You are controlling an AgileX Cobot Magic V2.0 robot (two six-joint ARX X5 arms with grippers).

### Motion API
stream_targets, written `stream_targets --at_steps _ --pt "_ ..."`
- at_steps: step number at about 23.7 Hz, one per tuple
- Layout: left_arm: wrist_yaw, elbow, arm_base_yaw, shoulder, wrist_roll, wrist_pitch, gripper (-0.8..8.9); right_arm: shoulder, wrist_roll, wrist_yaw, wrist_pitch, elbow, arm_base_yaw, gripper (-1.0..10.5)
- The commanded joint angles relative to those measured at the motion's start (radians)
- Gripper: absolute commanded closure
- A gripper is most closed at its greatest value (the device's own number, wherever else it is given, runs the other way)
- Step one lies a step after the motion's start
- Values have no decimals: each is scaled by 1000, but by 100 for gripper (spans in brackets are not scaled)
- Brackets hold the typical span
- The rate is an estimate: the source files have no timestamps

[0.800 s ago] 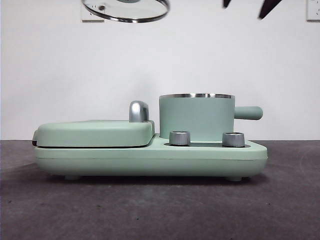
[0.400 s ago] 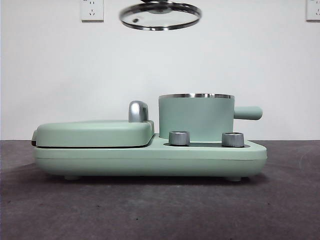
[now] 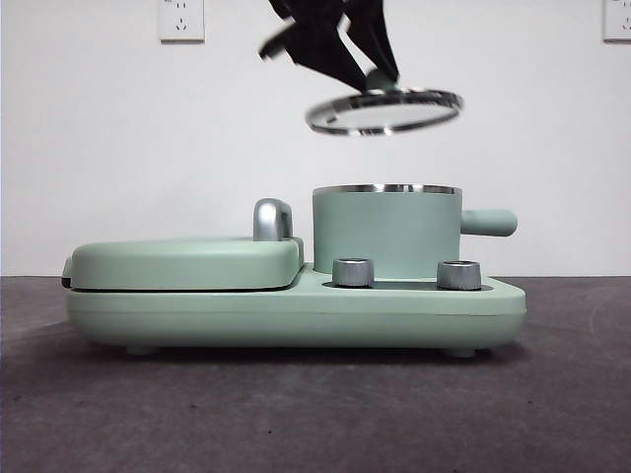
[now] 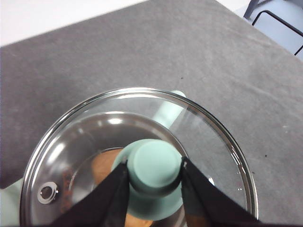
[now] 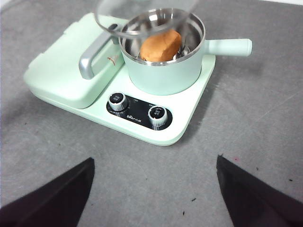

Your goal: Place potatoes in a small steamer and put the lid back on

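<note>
Front view: your left pincer [image 3: 380,79] comes down from the top edge, dark and blurred, clenched on the knob of the lid [image 3: 385,111]. The lid hangs tilted in the air above the small steamer [image 3: 386,232], clear of its steel rim and not touching it. The steamer sits on the mint-green cooker base [image 3: 296,313], with the flat griddle cover [image 3: 187,262] and its chrome handle [image 3: 273,219] beside it. Two steel dials [image 3: 354,272] stand on the base in front of the steamer. The base rests on the grey desk [image 3: 315,414].

Left wrist view: you see both jaws pressed against opposite sides of the mint-green knob [image 4: 155,166], grasping it. Through the glass of the lid [image 4: 94,137] an orange-brown patch of the potato [image 4: 105,163] shows below, along with the steamer's green side handle [image 4: 168,111].

Right wrist view: your right pincer [image 5: 154,189] hangs released, jaws wide apart, over the desk in front of the cooker base, well apart from the steamer. The potato [image 5: 160,46] lies inside the steamer [image 5: 163,71]. The lid's rim [image 5: 142,21] floats above the steamer's mouth.
</note>
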Motion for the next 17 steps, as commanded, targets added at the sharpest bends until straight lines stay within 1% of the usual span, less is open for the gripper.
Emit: stream_targets --at_steps 1,3,7,14,17 --pt "1 29 -9 43 -14 42 765 -16 31 0 -3 -3 6 538" --pt "0 29 -10 65 -14 50 765 -23 40 -1 -14 -3 6 537" --pt "-48 29 -10 88 -14 61 765 -22 39 -3 -21 -3 6 537" --pt "-50 29 -6 112 -7 124 765 -22 40 -2 -21 -3 6 537" --pt "-55 29 -6 143 -13 122 765 -22 40 -2 -22 -3 6 537"
